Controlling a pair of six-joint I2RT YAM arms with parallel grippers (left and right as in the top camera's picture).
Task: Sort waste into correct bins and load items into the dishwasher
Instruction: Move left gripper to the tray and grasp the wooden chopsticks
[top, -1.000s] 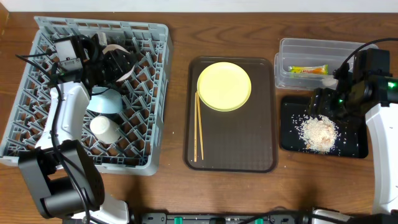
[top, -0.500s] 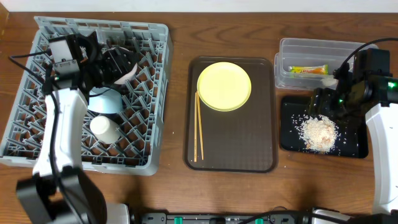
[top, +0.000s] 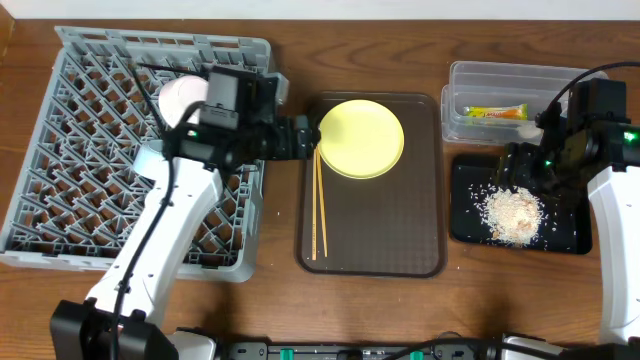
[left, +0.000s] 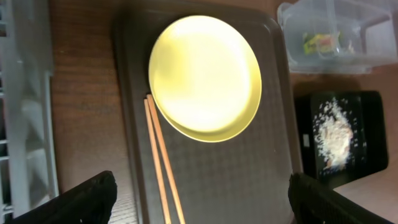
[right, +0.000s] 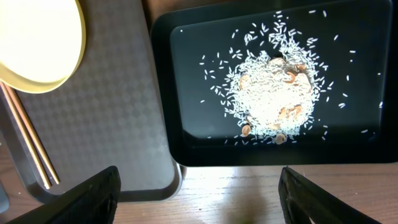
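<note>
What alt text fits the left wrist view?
A pale yellow plate lies on a brown tray, two chopsticks beside the plate's left edge, seen between the wide-open jaws of the left gripper. Right of them: a clear tub holding a snack wrapper, and a black tray of rice crumbs.

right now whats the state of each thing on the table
yellow plate, empty, on the brown tray
chopsticks, side by side on the brown tray beside the plate
snack wrapper, inside the clear tub
rice crumbs, piled in the black tray
light blue bowl, in the dish rack
left tool, open, empty, over the brown tray
right tool, open, empty, over the black tray
</note>
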